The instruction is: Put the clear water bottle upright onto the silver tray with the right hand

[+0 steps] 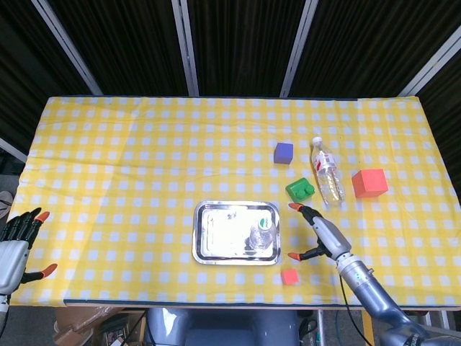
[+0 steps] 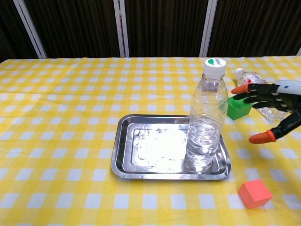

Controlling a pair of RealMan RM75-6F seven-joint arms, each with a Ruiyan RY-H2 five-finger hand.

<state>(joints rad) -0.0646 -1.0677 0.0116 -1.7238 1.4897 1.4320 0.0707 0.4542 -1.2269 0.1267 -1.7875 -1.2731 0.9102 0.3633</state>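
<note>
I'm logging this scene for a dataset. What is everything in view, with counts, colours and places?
clear water bottle: 1, clear with a white and green cap, upright in the tray's right part
silver tray: 1, silver, near-centre of the table
second bottle: 1, clear, lying on its side, right of the green block
green block: 1, green, beyond the tray's right corner
purple cube: 1, purple, far side
large red cube: 1, right side
small red cube: 1, near edge, right of the tray
tablecloth: 1, yellow and white check
left hand: fingers apart, at the table's left edge
right hand: fingers spread, right of the upright bottle, holding nothing
</note>
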